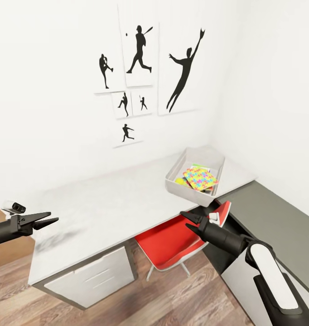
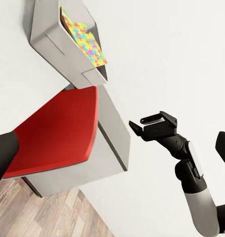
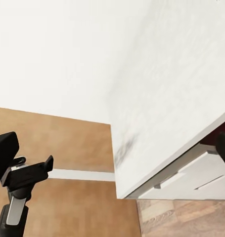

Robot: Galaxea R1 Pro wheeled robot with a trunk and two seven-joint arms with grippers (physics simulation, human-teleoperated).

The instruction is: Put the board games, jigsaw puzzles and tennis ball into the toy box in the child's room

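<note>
Right claw (image 1: 189, 219) hangs spread and empty over the red chair seat (image 1: 172, 244), left claw (image 1: 48, 218) parted and empty too at nine o'clock. The shallow light-grey toy box (image 1: 181, 192) sits at one o'clock on the pale surface (image 1: 104, 203), multicoloured jigsaw puzzles (image 1: 200, 177) inside. Looks like between fetches; next likely means turning toward the remaining toys.

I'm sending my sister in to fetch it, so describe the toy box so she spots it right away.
Look below the baseball-player prints, at the far right end of the table. The toy box sits there above a red chair: a shallow light-grey bin with sloping sides, a multicoloured jigsaw puzzle lying inside.
</note>
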